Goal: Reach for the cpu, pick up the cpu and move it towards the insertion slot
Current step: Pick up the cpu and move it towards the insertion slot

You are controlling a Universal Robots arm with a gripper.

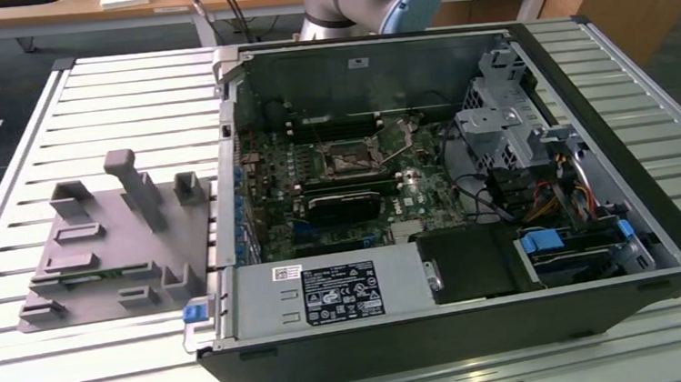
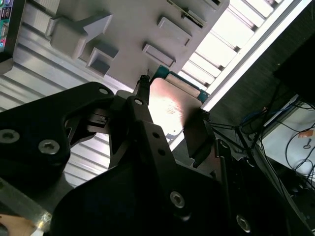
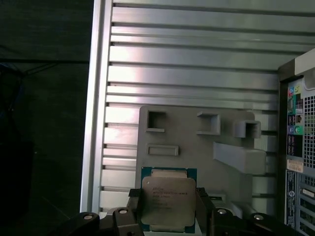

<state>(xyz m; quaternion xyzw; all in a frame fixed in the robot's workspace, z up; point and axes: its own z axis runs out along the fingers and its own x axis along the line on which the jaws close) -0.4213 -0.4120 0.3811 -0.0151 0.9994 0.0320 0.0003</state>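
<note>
Item: cpu [image 3: 169, 199], over the grey fixture plate [image 3: 192, 128] on the slatted desk [image 3: 197, 59]. Jaws pinch its opposite edges. Insertion slot [image 1: 348, 160] sits well apart, inside the computer case [image 1: 450, 346]. Risk: the thin-edge hold may let the chip tilt or slip.

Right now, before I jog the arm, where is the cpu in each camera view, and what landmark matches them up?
Exterior view: go by the grey fixture plate, on the exterior view's left of the computer case.
First wrist view: cpu held in the gripper, over the same plate.
Second wrist view: shiny cpu in the gripper, plate behind it.
Shared landmark: the grey fixture plate.
</note>
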